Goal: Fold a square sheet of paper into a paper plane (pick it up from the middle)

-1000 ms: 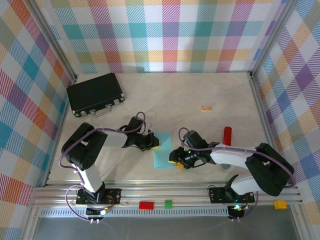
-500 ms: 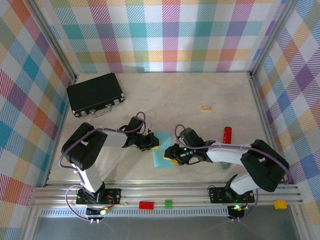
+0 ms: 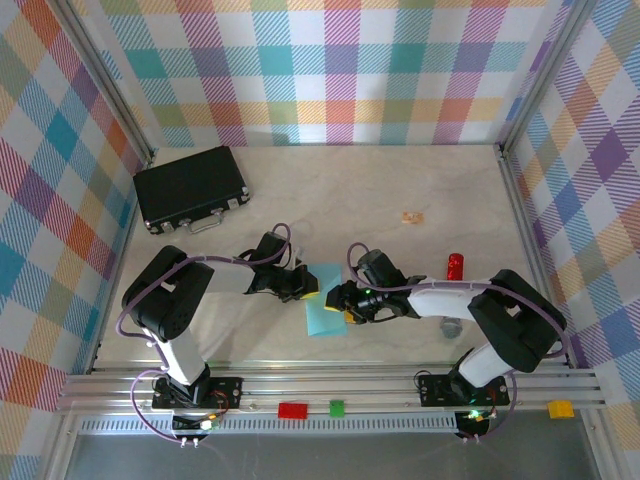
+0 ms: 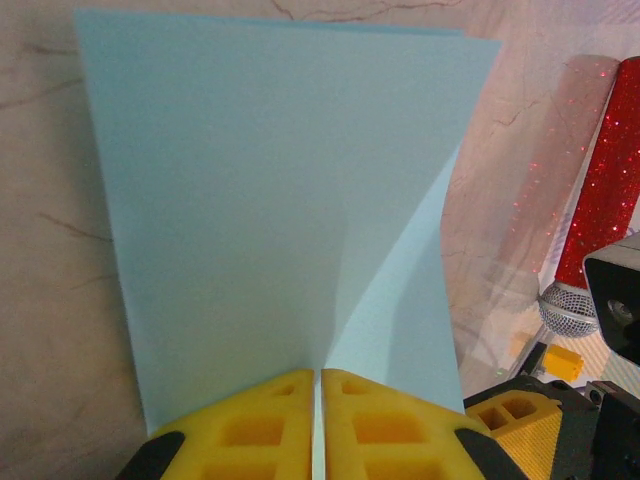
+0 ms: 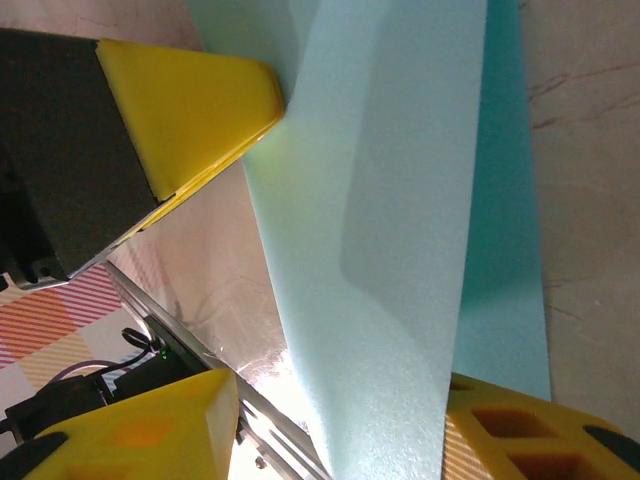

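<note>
Early stage: paper [image 3: 325, 312], right of and nearer than the case [image 3: 190, 187], seems folded once in half, flap lifting; left gripper [image 3: 308, 288] pinches its edge, right gripper [image 3: 347, 306] half-open astride the flap; nose, wings undone.

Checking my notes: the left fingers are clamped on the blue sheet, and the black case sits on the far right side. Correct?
No: the top view shows the black case on the far left side. The left fingers are clamped on the blue sheet.

left gripper [image 4: 318, 380] clamped, right gripper [image 5: 340, 400] jaws apart, arms angled inward
</note>
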You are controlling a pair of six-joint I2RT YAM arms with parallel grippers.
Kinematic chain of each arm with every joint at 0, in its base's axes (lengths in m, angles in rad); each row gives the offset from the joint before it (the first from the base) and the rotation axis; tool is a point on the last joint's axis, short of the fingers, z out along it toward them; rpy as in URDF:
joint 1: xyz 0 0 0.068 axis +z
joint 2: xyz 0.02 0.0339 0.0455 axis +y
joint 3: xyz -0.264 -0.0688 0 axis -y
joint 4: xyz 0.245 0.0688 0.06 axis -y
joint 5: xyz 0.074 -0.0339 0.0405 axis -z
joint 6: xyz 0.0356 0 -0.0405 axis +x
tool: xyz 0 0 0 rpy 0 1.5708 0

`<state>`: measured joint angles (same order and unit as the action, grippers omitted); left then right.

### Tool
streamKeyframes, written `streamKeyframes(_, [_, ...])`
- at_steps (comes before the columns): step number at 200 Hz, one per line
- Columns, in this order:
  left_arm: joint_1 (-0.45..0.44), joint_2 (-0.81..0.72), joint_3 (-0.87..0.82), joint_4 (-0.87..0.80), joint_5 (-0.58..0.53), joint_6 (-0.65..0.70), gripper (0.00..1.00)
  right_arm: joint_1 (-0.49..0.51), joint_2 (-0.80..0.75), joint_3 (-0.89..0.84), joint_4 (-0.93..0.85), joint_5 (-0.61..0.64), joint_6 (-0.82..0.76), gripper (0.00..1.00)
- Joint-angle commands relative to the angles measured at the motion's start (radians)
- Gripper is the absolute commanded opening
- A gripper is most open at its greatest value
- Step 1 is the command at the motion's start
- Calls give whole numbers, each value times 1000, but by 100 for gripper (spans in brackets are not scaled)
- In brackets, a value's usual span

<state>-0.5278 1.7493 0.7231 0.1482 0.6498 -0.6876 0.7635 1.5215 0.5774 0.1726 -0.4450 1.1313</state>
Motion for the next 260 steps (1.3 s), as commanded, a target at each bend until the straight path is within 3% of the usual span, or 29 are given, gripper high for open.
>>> streamKeyframes(1, [6, -23, 7, -14, 3, 4, 11, -16, 9, -7, 77, -39, -3, 44])
streamKeyframes(66, [7, -55, 36, -19, 33, 19, 15, -56, 80, 51, 51, -84, -93, 25])
streamKeyframes(108, [8, -168, 50, -53, 8, 36, 32, -66, 108, 72, 18, -54, -125, 7])
streamKeyframes(128, [12, -238, 41, -78, -41, 54, 42, -66, 115, 81, 44, -36, -110, 4])
streamKeyframes(168, [23, -376, 11, -141, -154, 119, 48, -65, 113, 72, 120, 48, -39, 4])
streamKeyframes(202, [28, -479, -37, -145, -246, 160, 47, -70, 130, 120, 77, -6, -97, 17])
streamKeyframes(219, [28, -525, -80, -90, -231, 187, 47, -76, 143, 140, 46, -28, -125, 21])
streamKeyframes(260, [20, -591, -161, -30, -178, 207, 45, -93, 174, 182, -13, -66, -162, 17])
